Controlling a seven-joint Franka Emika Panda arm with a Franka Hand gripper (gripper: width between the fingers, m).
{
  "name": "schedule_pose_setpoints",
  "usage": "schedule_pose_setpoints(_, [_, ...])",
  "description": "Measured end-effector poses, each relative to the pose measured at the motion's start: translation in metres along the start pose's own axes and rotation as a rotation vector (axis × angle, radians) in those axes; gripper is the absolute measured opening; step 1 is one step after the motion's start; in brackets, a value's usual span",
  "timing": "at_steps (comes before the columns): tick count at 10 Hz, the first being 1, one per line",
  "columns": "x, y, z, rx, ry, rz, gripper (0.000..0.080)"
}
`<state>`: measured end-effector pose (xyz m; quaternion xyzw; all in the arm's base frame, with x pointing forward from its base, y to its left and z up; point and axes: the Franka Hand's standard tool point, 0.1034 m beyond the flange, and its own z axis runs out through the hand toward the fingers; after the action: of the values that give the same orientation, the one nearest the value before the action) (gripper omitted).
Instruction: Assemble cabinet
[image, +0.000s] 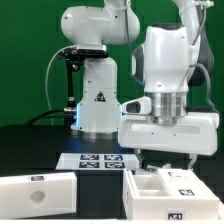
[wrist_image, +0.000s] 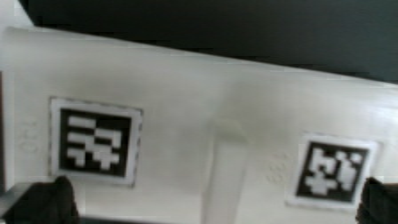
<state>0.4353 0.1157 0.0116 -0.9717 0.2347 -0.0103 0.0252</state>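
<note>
Gripper (wrist_image: 214, 205) open behind the box (image: 145, 200)
A panel (image: 35, 188) lies at the exterior view's left, the marker board (image: 95, 160) mid-table, the box at the right near edge; the gripper is lowered just behind it, fingers (wrist_image: 43, 204) spread wide, clamping nothing

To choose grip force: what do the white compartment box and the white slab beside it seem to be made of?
Cabinet box: likely matte white plastic; dull faces, thin inner walls. Slab panel: seemingly the same; dull white, no grain or shine. Blur leaves doubt.
</note>
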Motion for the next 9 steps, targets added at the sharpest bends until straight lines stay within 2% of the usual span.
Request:
schedule_pose_setpoints(3, [-0.003,-0.0047,0.0006,0.002,0.006,-0.021,0.0778])
schedule_pose_setpoints(4, [-0.0031,-0.0048,0.0007,0.002,0.006,-0.023,0.0604])
schedule_pose_setpoints(5, [-0.0031,-0.0048,0.0007,0.002,0.006,-0.024,0.0469])
schedule_pose_setpoints(6, [-0.0031,-0.0047,0.0007,0.002,0.006,-0.025,0.0469])
schedule_pose_setpoints(7, [-0.0031,-0.0047,0.0007,0.002,0.006,-0.026,0.0276])
schedule_pose_setpoints(8, [-0.0031,-0.0047,0.0007,0.002,0.006,-0.027,0.0276])
schedule_pose_setpoints(9, [-0.0031,-0.0047,0.0007,0.002,0.006,-0.029,0.0087])
